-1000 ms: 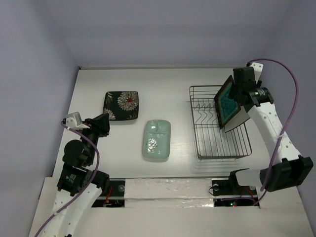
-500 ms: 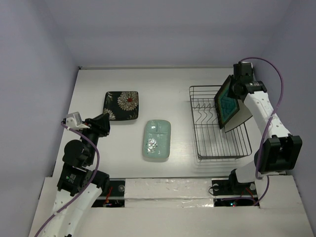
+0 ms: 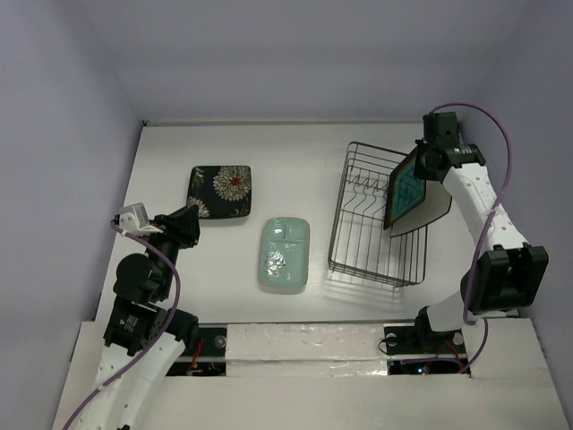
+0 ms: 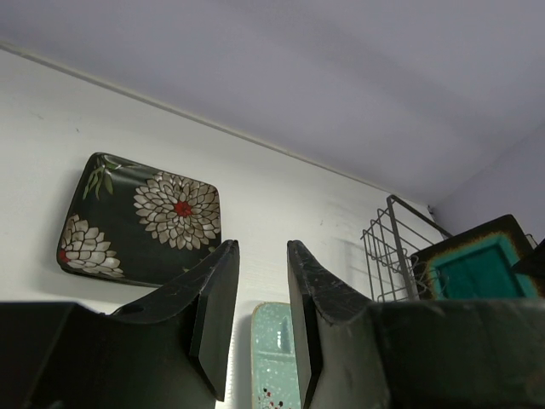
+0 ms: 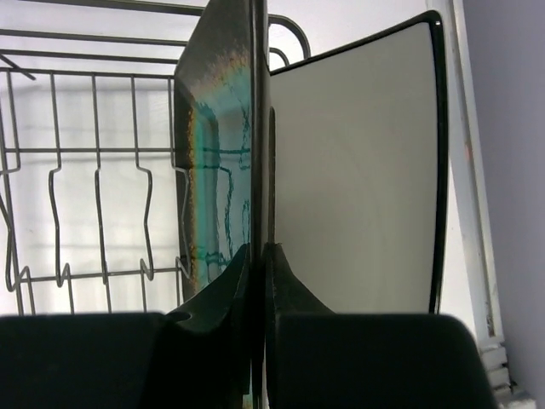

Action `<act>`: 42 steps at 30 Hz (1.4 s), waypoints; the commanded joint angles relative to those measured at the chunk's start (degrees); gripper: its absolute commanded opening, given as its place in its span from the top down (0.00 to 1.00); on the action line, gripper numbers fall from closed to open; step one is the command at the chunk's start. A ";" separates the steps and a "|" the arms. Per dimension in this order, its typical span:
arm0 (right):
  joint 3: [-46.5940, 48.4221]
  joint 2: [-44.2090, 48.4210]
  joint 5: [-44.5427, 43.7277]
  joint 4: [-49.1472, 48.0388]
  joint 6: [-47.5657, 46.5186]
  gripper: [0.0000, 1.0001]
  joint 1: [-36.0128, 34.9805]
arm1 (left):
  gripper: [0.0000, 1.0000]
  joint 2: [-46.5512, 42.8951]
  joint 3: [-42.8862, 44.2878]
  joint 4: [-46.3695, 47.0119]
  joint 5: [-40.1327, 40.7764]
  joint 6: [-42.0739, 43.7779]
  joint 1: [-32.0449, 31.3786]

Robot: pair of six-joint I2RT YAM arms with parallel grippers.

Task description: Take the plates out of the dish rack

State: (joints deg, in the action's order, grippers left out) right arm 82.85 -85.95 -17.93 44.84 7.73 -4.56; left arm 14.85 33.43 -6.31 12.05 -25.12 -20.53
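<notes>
We count four: black floral plate [image 3: 219, 192] and mint compartmented plate [image 3: 285, 254] flat at nine o'clock of the single wire dish rack [image 3: 360, 255] — teal-glazed plate [image 3: 405, 190] and white plate [image 3: 430, 213] upright inside. Our right gripper [image 5: 258, 251] clamps the teal one's rim; left gripper's [image 4: 261, 256] fingers stand narrowly apart, empty.

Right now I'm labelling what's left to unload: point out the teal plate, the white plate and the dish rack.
teal plate [image 3: 405, 188], top external view, its teal centre.
white plate [image 5: 358, 170], right wrist view, its white face.
dish rack [image 3: 374, 274], top external view, its near rim wire.
</notes>
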 commanded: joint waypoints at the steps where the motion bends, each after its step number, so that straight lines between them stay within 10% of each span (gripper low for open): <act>1: 7.76 5.88 0.53 -1.51 1.06 1.00 -0.10 | 0.74 0.44 0.06 2.70 -0.19 -0.01 -0.21; 18: 20.42 11.86 1.93 2.10 2.63 1.00 -6.07 | 0.73 1.23 -0.12 2.88 -0.19 -0.01 -0.21; 30: 0.65 7.48 18.89 -44.38 33.12 1.00 -25.14 | 0.73 0.70 0.06 2.26 -0.19 -0.01 -0.21; 42: 15.05 -25.21 21.10 -65.75 51.15 1.00 -35.60 | 0.73 1.14 0.06 2.26 -0.19 -0.01 -0.21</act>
State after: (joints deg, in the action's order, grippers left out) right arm 89.32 -110.93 0.78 0.99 48.64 -38.94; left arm 15.31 33.43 -6.31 12.05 -25.12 -20.53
